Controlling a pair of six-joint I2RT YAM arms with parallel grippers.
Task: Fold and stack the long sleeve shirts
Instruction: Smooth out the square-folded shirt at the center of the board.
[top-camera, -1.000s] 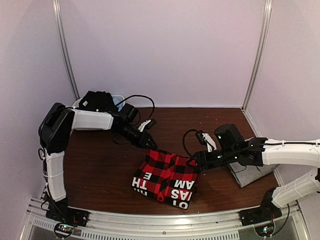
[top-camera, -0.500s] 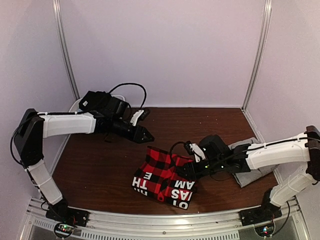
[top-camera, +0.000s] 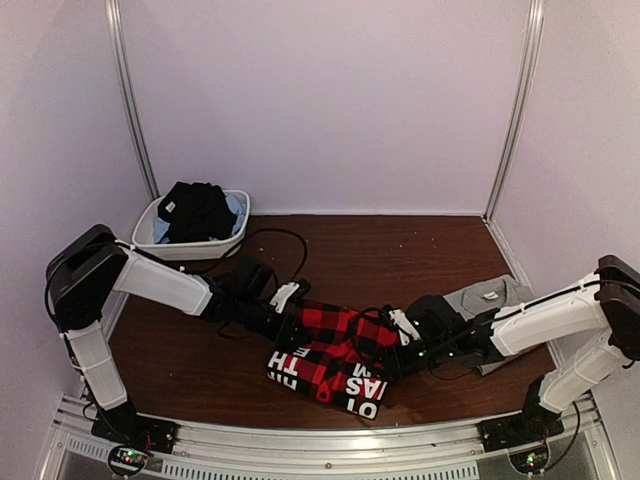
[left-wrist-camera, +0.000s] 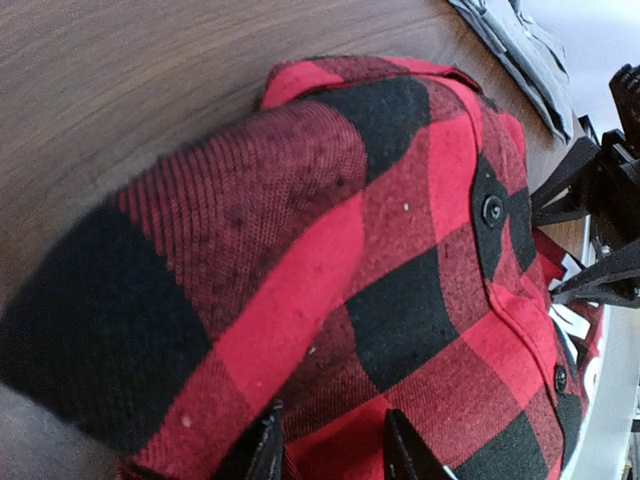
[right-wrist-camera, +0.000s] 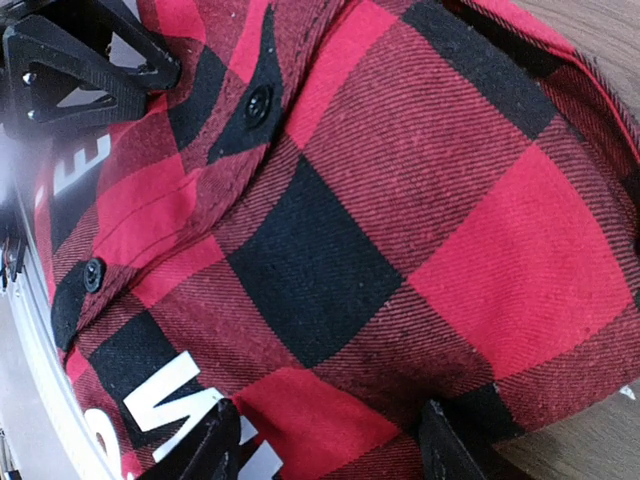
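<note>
Left wrist view puts your left hand (left-wrist-camera: 330, 452) low on the red-and-black flannel shirt (left-wrist-camera: 400, 230). Its fingers are a little apart with a ridge of cloth between them, and you cannot tell whether they pinch it or only straddle it. Your right hand (right-wrist-camera: 325, 445) works the opposite side of the same shirt. Its fingers are set wider across a thick fold, and its bite is equally unclear.

The flannel lies partly folded mid-bench (top-camera: 400, 245), towards the front rail, with white lettering showing. The grey shirt (top-camera: 478, 297) lies just beside it on the right, partly under your right forearm.

The main risk, I judge, is catching only the top layer, so that a lift peels the fold open instead of carrying the bundle. Uneven pulls would probably twist it. The two hands are close across the cloth, so closing inward could knock their fingers together. A low sweep of your right forearm may drag the grey shirt out of shape.
</note>
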